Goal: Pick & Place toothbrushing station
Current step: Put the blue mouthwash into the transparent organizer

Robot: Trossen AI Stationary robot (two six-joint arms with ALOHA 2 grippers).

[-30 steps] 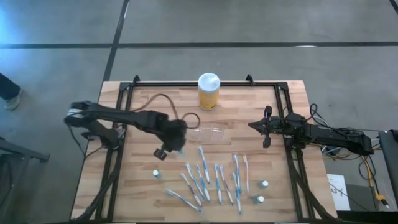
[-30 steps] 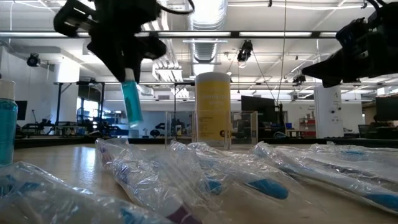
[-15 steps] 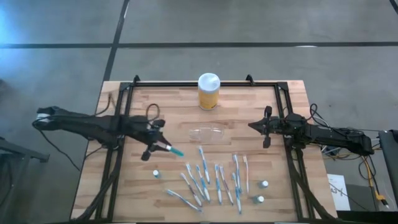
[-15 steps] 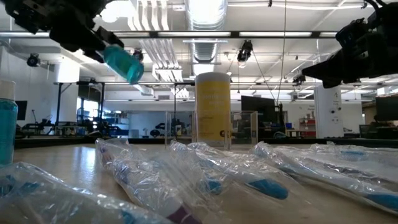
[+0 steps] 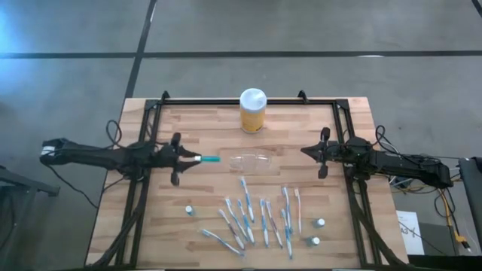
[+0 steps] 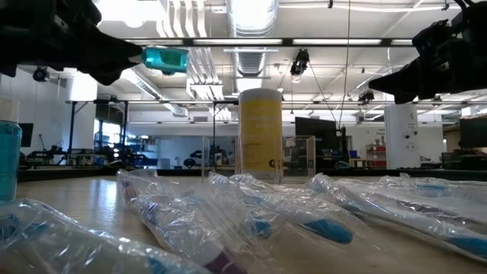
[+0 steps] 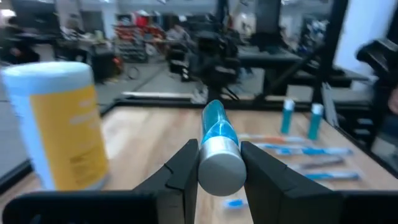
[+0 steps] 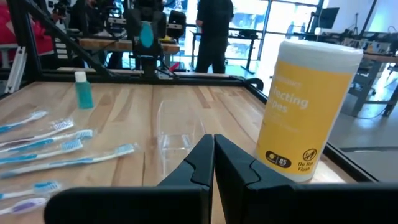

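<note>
Toothbrushing station holder sits clear mid-table; left gripper clenches a blue tube aimed toward it, probably for insertion. Right gripper clenched empty beside holder.

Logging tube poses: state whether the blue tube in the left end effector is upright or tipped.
Tipped. The blue tube lies level in the left end effector, above the table, pointing toward the clear holder.

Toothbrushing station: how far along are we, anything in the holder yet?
Nothing looks placed: the clear holder appears empty. In hand: the left gripper holds a small blue tube level above the table, pointed at the holder. Left: the toothbrushes lie spread on the wood, and three small tubes stand near them. The right gripper waits shut at the right side.
</note>
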